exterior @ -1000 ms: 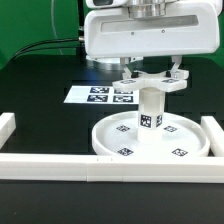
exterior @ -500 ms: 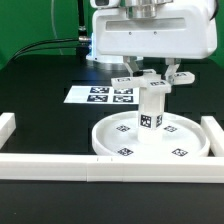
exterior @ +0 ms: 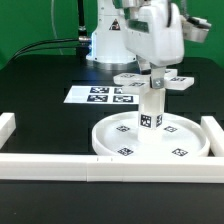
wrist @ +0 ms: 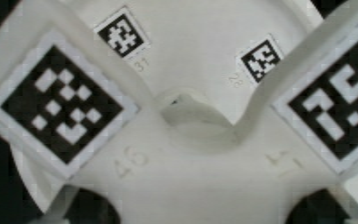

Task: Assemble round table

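Observation:
The large round rimmed disc (exterior: pixel 108 146) lies flat on the black table. The short cylindrical post (exterior: pixel 150 112) stands upright at its middle. The cross-shaped piece (exterior: pixel 180 82) sits on top of the post, its tagged arms spread out to both sides. My gripper (exterior: pixel 153 72) comes straight down on the centre of the cross-shaped piece and is closed on it; the near fingertip shows against it. In the wrist view the cross-shaped piece (wrist: pixel 185 150) fills the picture with several tags, and the fingers show at the bottom left and bottom right.
The marker board (exterior: pixel 98 95) lies flat behind the disc toward the exterior view's left. Long white border bars run along the front (exterior: pixel 60 166), the left (exterior: pixel 7 128) and the right (exterior: pixel 214 134). The robot base stands at the back.
The hand has turned about its vertical axis over the post, now showing its narrow side. The arms of the cross-shaped piece have turned with it. Post and disc have stayed in place.

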